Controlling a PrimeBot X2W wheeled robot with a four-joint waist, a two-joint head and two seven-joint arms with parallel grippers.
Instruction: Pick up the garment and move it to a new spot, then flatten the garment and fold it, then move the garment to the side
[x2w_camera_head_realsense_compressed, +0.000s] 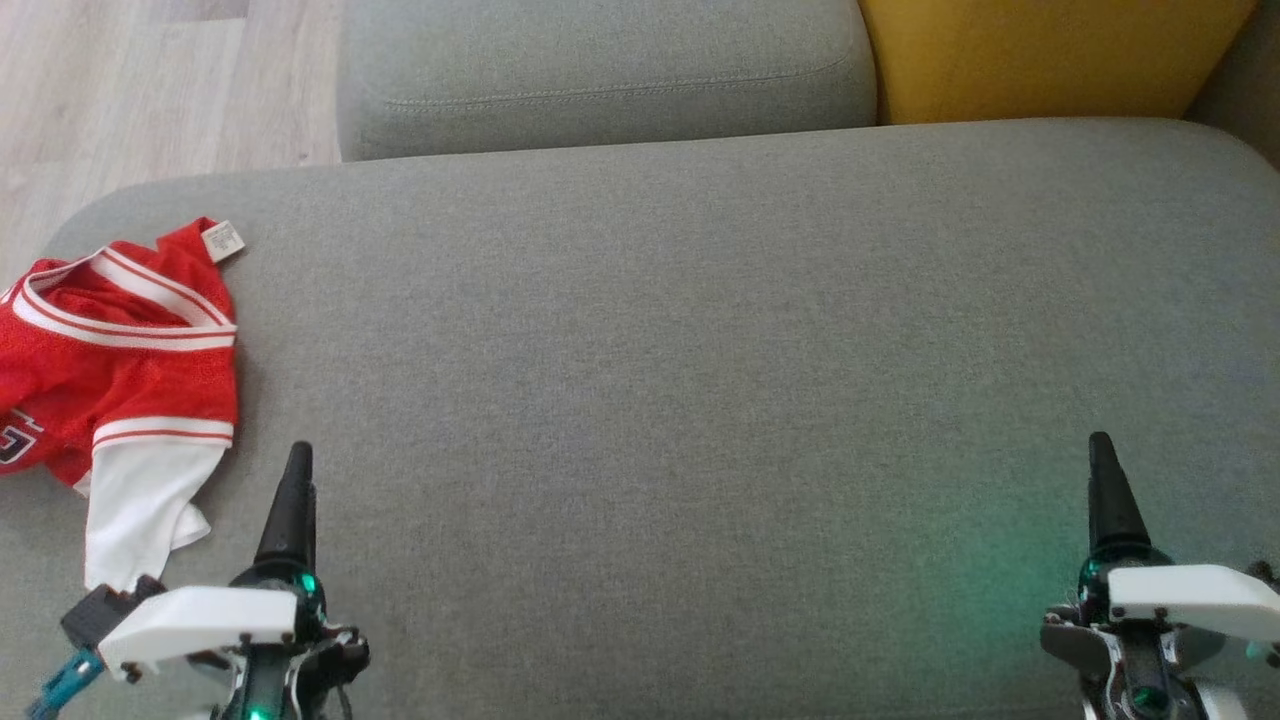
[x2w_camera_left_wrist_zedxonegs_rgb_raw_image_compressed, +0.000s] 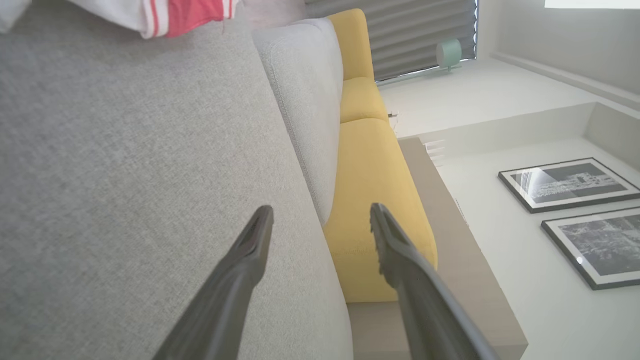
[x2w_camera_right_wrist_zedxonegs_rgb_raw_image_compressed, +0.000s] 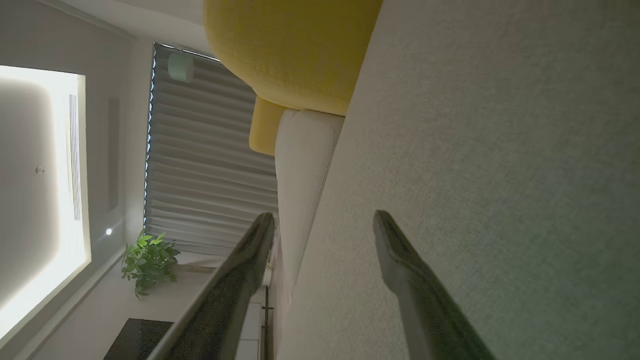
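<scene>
The garment (x2w_camera_head_realsense_compressed: 110, 370) is a red mesh jersey with white striped trim and a white sleeve, lying crumpled at the left edge of the grey seat cushion (x2w_camera_head_realsense_compressed: 680, 380). A strip of the garment (x2w_camera_left_wrist_zedxonegs_rgb_raw_image_compressed: 185, 12) also shows at the top of the left wrist view. My left gripper (x2w_camera_head_realsense_compressed: 298, 460) hovers low at the front left, just right of the white sleeve and apart from it. Its jaws stand open and empty, as the left gripper (x2w_camera_left_wrist_zedxonegs_rgb_raw_image_compressed: 321, 212) shows in its wrist view. My right gripper (x2w_camera_head_realsense_compressed: 1100, 445) is at the front right, far from the garment. The right gripper (x2w_camera_right_wrist_zedxonegs_rgb_raw_image_compressed: 324, 217) is also open with nothing between its fingers.
A grey back cushion (x2w_camera_head_realsense_compressed: 600, 70) and a yellow cushion (x2w_camera_head_realsense_compressed: 1040, 50) stand behind the seat. Wooden floor (x2w_camera_head_realsense_compressed: 120, 90) lies beyond the seat's rounded left corner. Framed pictures (x2w_camera_left_wrist_zedxonegs_rgb_raw_image_compressed: 570, 182) hang on the wall, and a plant (x2w_camera_right_wrist_zedxonegs_rgb_raw_image_compressed: 147, 260) stands by the blinds.
</scene>
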